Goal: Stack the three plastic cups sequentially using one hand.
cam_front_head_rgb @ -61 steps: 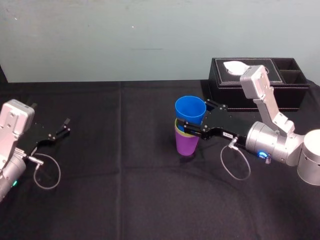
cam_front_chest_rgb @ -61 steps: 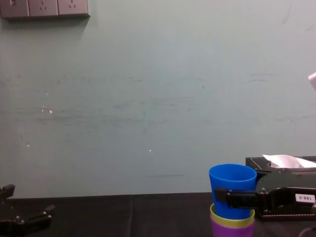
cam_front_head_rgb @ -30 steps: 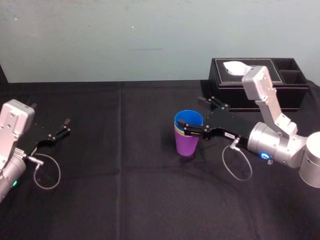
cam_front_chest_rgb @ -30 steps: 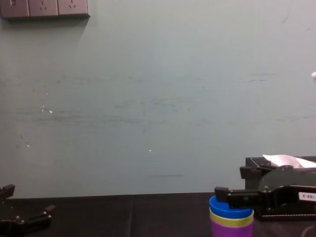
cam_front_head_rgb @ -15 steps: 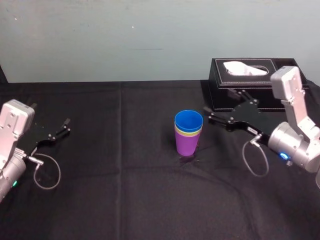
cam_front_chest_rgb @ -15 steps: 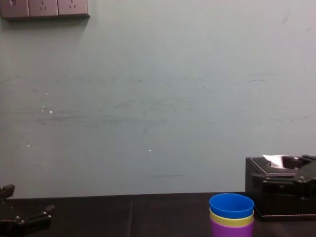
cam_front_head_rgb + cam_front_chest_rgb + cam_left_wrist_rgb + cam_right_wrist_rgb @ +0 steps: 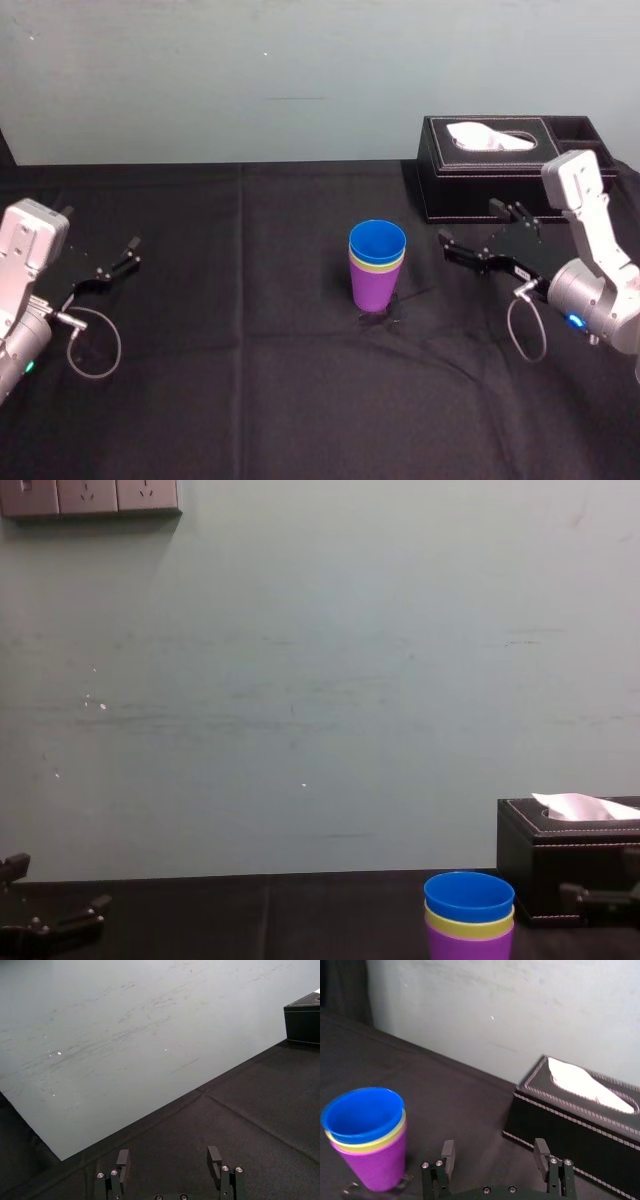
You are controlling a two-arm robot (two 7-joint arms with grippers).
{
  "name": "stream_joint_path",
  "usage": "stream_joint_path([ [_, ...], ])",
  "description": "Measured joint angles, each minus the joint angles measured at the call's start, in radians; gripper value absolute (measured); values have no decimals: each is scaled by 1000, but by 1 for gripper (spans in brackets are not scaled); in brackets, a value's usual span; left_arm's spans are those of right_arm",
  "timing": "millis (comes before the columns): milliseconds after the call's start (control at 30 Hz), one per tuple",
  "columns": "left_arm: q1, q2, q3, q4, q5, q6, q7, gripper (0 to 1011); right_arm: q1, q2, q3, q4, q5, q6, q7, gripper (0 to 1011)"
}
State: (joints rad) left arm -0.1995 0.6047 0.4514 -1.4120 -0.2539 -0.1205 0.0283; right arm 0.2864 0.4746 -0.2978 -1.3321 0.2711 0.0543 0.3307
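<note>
The three plastic cups stand nested upright in one stack on the black cloth: the purple cup (image 7: 373, 288) at the bottom, the yellow-green cup's rim (image 7: 376, 266) above it, the blue cup (image 7: 377, 241) on top. The stack also shows in the right wrist view (image 7: 366, 1137) and in the chest view (image 7: 469, 920). My right gripper (image 7: 482, 234) is open and empty, well to the right of the stack and apart from it; its fingers (image 7: 447, 1151) hold nothing between them. My left gripper (image 7: 112, 262) rests open at the far left, empty.
A black leather tissue box (image 7: 510, 165) with a white tissue stands at the back right, just behind my right gripper; it also shows in the right wrist view (image 7: 575, 1110). Black cloth (image 7: 250, 380) covers the table. A pale wall (image 7: 320, 680) rises behind it.
My right gripper let the blue cup down into the stack, opened, and drew back to the right, away from the cups. The left arm has not moved.
</note>
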Motion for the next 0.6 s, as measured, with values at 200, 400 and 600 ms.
stream_joint_path([
  [200, 0, 0, 0, 0, 0, 0, 0, 1010, 13, -13, 1, 33, -18, 33, -13, 1003],
  [400, 0, 0, 0, 0, 0, 0, 0, 1010, 11, -11, 1, 27, -17, 28, -12, 1003],
  [600, 0, 0, 0, 0, 0, 0, 0, 1010, 10, -10, 1, 24, -15, 25, -11, 1003],
])
